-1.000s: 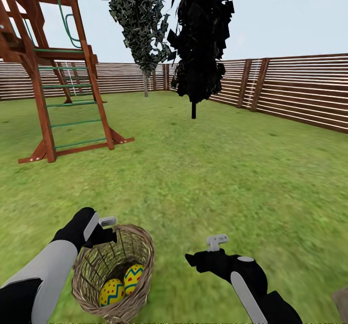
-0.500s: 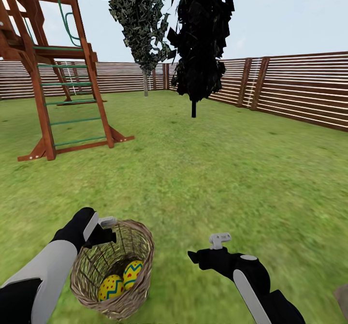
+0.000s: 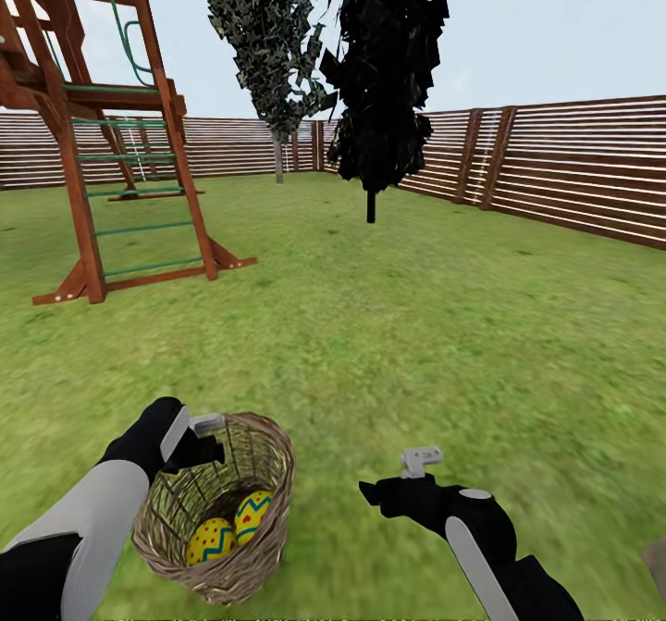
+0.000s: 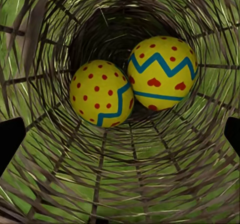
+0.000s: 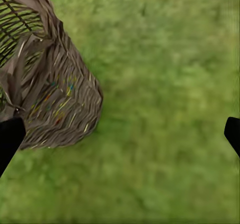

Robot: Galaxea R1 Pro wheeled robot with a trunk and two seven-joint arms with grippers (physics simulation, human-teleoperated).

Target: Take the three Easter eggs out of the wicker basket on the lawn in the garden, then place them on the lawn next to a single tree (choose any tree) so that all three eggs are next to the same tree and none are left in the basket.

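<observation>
Setting: mottled green lawn point(image 3: 416, 343) ringed by a brown slatted wooden fence point(image 3: 573, 167), with a red-brown wooden play frame point(image 3: 102, 140) at the far left and a narrow near-black columnar tree point(image 3: 384, 75) ahead.
Basket: the tan woven wicker basket point(image 3: 217, 510) stands on the lawn at the near left, the left gripper point(image 3: 205, 428) open and empty over its mouth.
Eggs: two yellow Easter eggs point(image 4: 132, 81) with red dots and blue zigzags lie touching at the basket's bottom; the third is possibly hidden beneath them.
Change: over the last second the fence and frame slid slightly up the head view while the basket also slid up past the still arm, so the view is probably shifting while the basket stays put on the grass.
Right gripper point(image 5: 120, 134): fingers well apart, empty, over bare grass beside the basket.
Views: the left wrist camera looks straight down the weave at the eggs; the right wrist camera catches the basket's outer wall.
</observation>
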